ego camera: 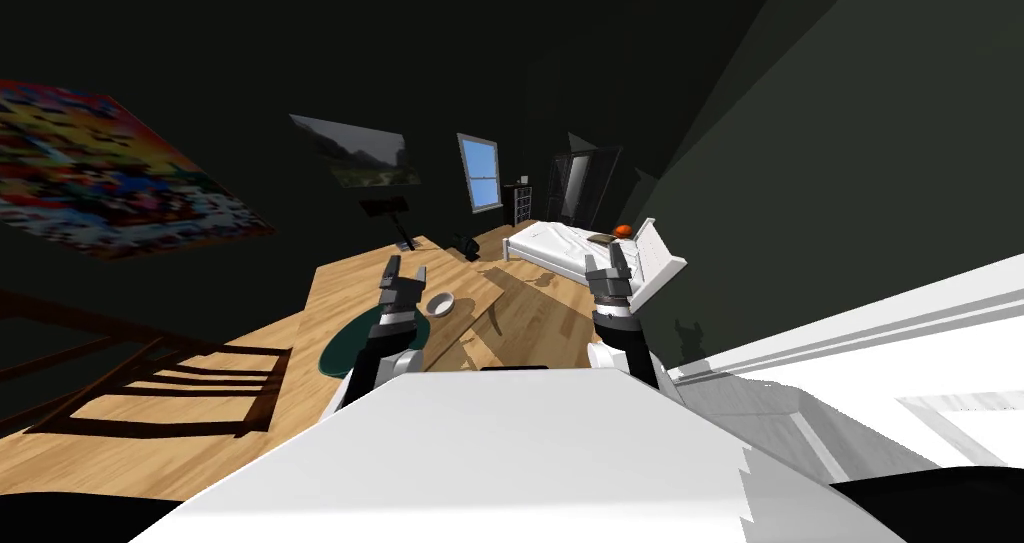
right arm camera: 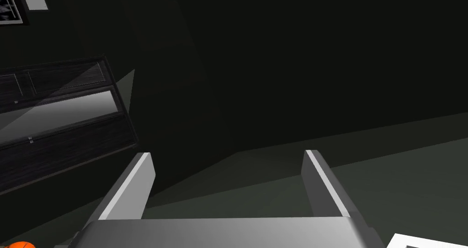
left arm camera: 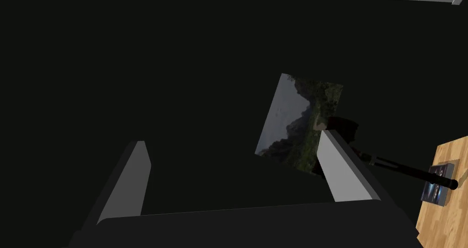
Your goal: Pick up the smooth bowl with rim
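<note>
Left hand [ego camera: 405, 270], fingers apart, hovers near bowl [ego camera: 440, 304] on table [ego camera: 340, 289].

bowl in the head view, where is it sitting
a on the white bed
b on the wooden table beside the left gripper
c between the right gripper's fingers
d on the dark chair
b: the bowl rests on the wooden table, close beside the open left gripper, with nothing gripping it.
</note>
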